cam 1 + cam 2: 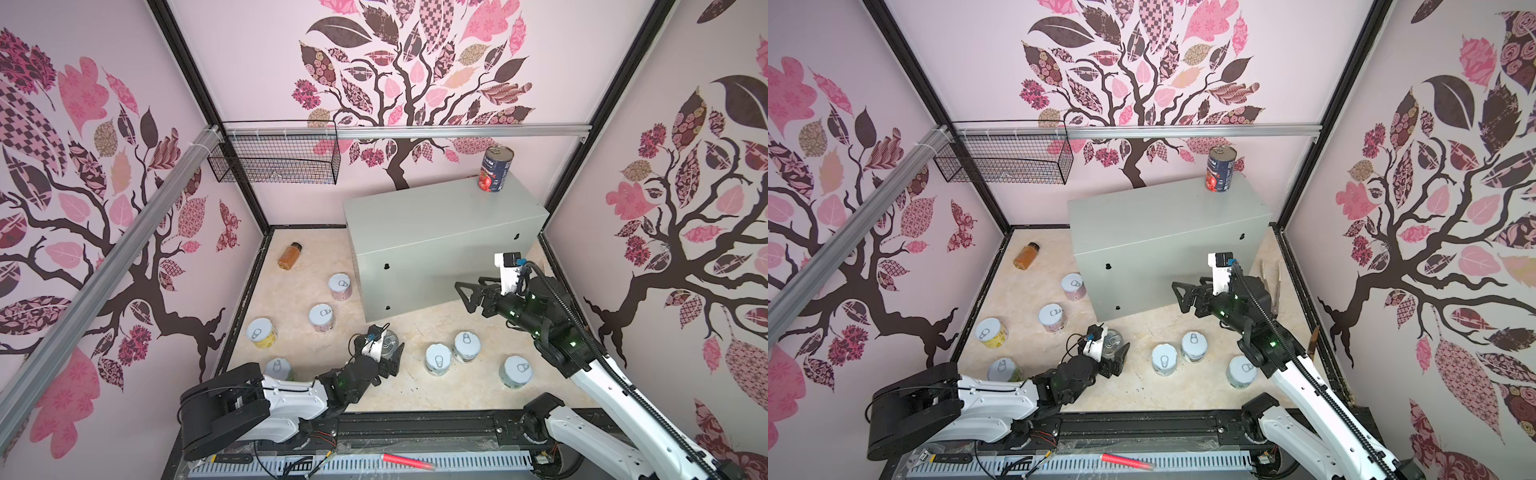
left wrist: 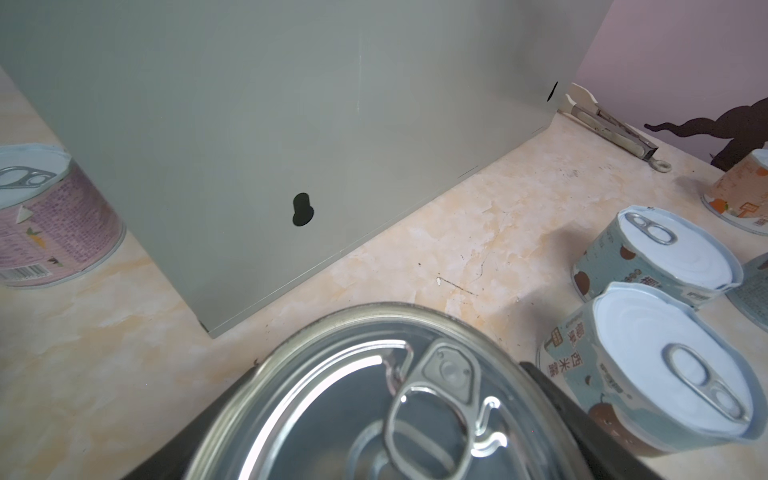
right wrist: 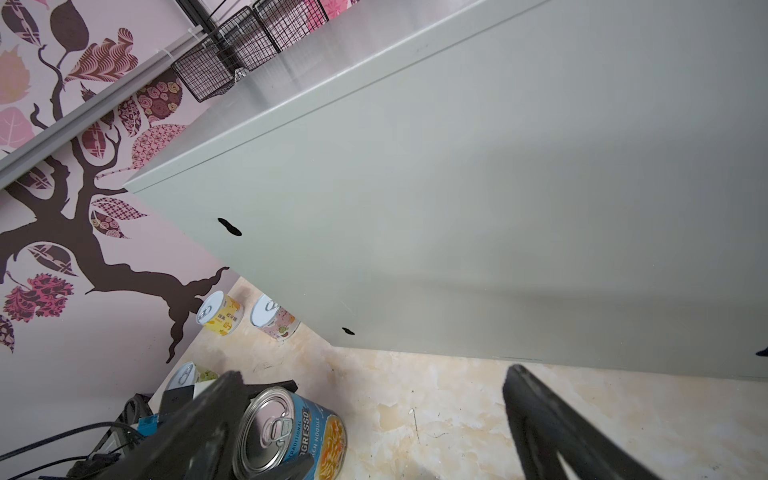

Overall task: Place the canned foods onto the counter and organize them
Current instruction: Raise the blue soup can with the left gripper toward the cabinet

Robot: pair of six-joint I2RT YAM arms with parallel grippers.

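- Nearest me, the left gripper [image 1: 386,352] sits low over the floor with its jaws either side of the blue-label can [image 1: 390,337]. The can stands upright just off the counter's near corner. I cannot tell whether the jaws press on it or merely straddle it.
- I'd judge that side-on straddle suits a tall can, so it could go up upright.
- Only the right wrist view shows that can's label. The left wrist view gives just its metal lid, and the top views little more than the rim.
- Seven short cans [image 1: 437,359] stand upright on the floor in both top views, four to the left and three to the right, none yet on the counter.
- An eighth, the orange-label can [image 2: 739,195], appears only in the left wrist view, by the wall. In the top views the right arm covers that spot.
- The right gripper [image 1: 463,297] hangs empty before the counter's front face with its jaws spread wide, apparently kept out of the left arm's way.
- Tongs [image 1: 1271,286] lie by the counter's right end.
- The counter [image 1: 436,212] stands back right, with the tomato can [image 1: 496,169] upright at the far right corner of its top. That leaves room for rows, I'd say.
- Farthest off, an amber bottle [image 1: 289,255] lies on its side and a wire basket [image 1: 274,162] hangs on the rail.
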